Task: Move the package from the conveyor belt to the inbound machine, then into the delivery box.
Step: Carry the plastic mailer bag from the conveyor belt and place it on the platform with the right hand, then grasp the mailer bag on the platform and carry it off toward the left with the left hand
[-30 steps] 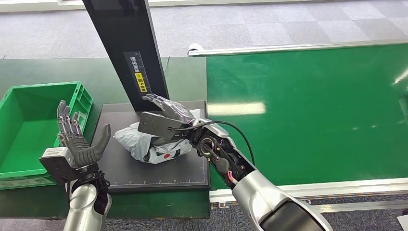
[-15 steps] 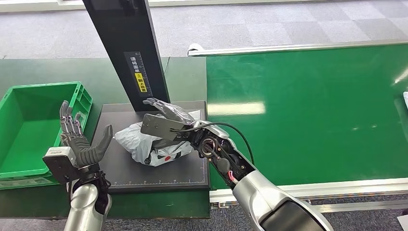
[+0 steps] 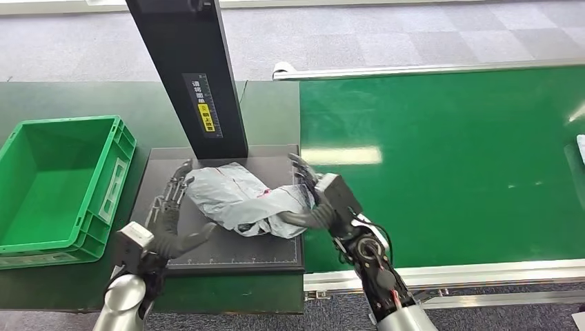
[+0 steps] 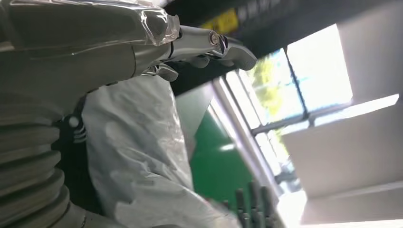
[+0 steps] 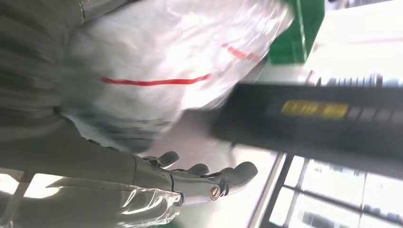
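Package: grey-white plastic mailer (image 3: 241,198) lying on the black platform (image 3: 207,252) of the inbound machine, just in front of its upright black column (image 3: 193,76); long axis runs roughly from the delivery box side toward the conveyor side, dipping slightly toward the robot at the conveyor end
Left hand: left hand (image 3: 169,217) sits at the package's box-side end, fingers (image 3: 176,186) stretched out along the platform and touching the bag's edge, thumb spread toward the conveyor side; not closed around it
Right hand: right hand (image 3: 314,200) is against the conveyor-side end, fingers spread upward behind the bag and thumb curled under its near edge, cupping it; I cannot tell whether it truly grips
Head view alone: shows both hands bracketing the package from either side, and the whole layout
Left wrist view: shows crumpled bag film (image 4: 138,156) right beside the palm, outstretched fingers (image 4: 223,47) above it, and bright windows beyond
Right wrist view: shows a thin red line printed across the bag (image 5: 161,71), blurred, with the fingers (image 5: 209,175) extended free past it
Surface: dark green table (image 3: 69,96) carries the platform; green delivery box (image 3: 58,186) stands just left of it, glossy green conveyor belt (image 3: 441,158) with silver rails on the right
Room: grey carpet-tile floor (image 3: 386,31) beyond the table
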Controlling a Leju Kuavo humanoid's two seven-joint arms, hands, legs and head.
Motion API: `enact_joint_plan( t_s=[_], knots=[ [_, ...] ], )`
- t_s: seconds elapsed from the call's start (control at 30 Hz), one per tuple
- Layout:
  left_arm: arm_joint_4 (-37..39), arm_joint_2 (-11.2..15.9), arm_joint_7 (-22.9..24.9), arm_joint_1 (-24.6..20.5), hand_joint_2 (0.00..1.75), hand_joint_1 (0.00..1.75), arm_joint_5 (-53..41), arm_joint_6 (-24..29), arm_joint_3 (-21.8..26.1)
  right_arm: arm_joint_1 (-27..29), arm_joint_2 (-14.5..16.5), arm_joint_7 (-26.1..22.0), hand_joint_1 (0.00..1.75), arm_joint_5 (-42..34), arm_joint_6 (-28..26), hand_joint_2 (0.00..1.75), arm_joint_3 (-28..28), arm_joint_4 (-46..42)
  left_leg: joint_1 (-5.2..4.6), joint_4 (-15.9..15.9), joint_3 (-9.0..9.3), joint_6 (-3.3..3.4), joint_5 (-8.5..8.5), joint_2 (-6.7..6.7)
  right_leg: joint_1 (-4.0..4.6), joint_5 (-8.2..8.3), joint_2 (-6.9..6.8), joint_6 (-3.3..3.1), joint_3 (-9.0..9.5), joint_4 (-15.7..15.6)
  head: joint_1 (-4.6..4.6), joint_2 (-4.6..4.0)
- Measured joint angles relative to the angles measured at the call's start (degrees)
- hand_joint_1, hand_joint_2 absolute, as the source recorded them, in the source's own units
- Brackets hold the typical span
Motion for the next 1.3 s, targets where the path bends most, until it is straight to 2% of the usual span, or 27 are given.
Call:
enact_joint_plan(
  t_s=[0.17,0.4,0.6,0.83,1.3],
  knots=[
    [8.50,2.51,-0.56,-3.89,1.75,0.00,-5.02,1.75,-6.00,9.61,-1.54,0.58,0.00,1.59,-0.25,1.75,-8.06,-9.07,-0.04,0.00,0.05,0.02,-0.02,0.07,-0.01,0.03,0.07,-0.01,0.00,-0.03,-0.02,0.00],
    [16.75,5.07,-1.79,-7.29,1.75,0.00,-6.47,4.07,-10.07,15.82,-3.25,-0.36,0.00,1.54,-1.03,1.75,-11.89,-15.14,0.02,-0.01,0.07,0.00,-0.01,0.14,0.05,0.05,0.16,-0.04,0.00,-0.01,-0.02,0.00],
    [19.12,6.18,-1.83,-8.17,1.75,0.00,-7.46,5.34,-11.64,17.09,-4.08,-1.23,0.00,0.66,-2.09,1.75,-12.63,-17.16,0.00,-0.01,0.07,0.01,-0.01,0.14,0.04,0.05,0.17,-0.04,0.00,-0.01,-0.02,0.00],
    [24.08,7.73,-1.53,-10.79,1.75,0.00,-13.49,12.60,-14.86,16.77,-5.00,-1.98,0.00,-0.83,-3.05,1.75,-12.74,-18.26,0.01,-0.01,0.10,0.01,0.01,0.14,0.04,0.06,0.17,-0.04,0.04,-0.01,-0.02,0.00],
    [27.92,8.51,1.15,-12.37,1.75,0.00,-20.11,18.20,-20.04,16.61,-5.81,-2.99,0.00,-2.09,-3.68,1.75,-12.75,-19.63,0.00,-0.01,0.16,0.01,0.02,0.13,0.03,0.05,0.16,-0.04,0.14,-0.01,-0.02,0.00]
  ],
)
